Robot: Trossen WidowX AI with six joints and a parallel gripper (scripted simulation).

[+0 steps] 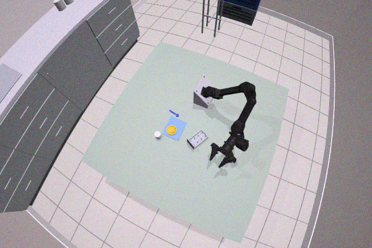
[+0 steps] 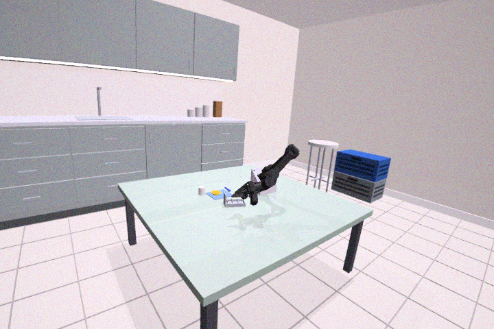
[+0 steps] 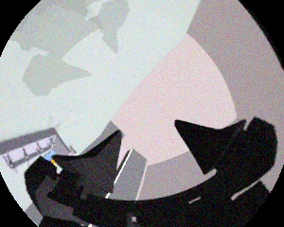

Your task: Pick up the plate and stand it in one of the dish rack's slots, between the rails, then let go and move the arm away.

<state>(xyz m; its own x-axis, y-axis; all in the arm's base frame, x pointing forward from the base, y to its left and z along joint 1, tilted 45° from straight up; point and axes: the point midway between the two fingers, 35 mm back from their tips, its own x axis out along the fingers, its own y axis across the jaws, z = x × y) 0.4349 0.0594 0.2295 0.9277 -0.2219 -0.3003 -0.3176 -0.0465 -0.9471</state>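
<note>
Two black fingers of the gripper (image 1: 221, 157) stand spread wide, almost at their full range, and nothing is between them. The tips point down toward the table (image 1: 151, 187) and touch no object. In the wrist view the two fingers frame only the pale floor and the grey cabinet fronts beyond the table edge, and a corner of the rack (image 3: 28, 151) shows at the left.

Taking the rack (image 1: 197, 138) as landmark: the gripper hovers just beside it, on the side away from the plate (image 1: 171, 129), near but apart. The rack is grey, low, and its slots hold nothing. The plate is yellow and lies flat on a blue mat (image 1: 174, 128), on the other side of the rack, near it. A white cup (image 1: 157, 134) stands just past the mat, further from the rack. A blue spoon (image 1: 173, 112) lies beside the mat's far corner. The arm's base block (image 1: 202, 93) sits behind the rack, well apart.
</note>
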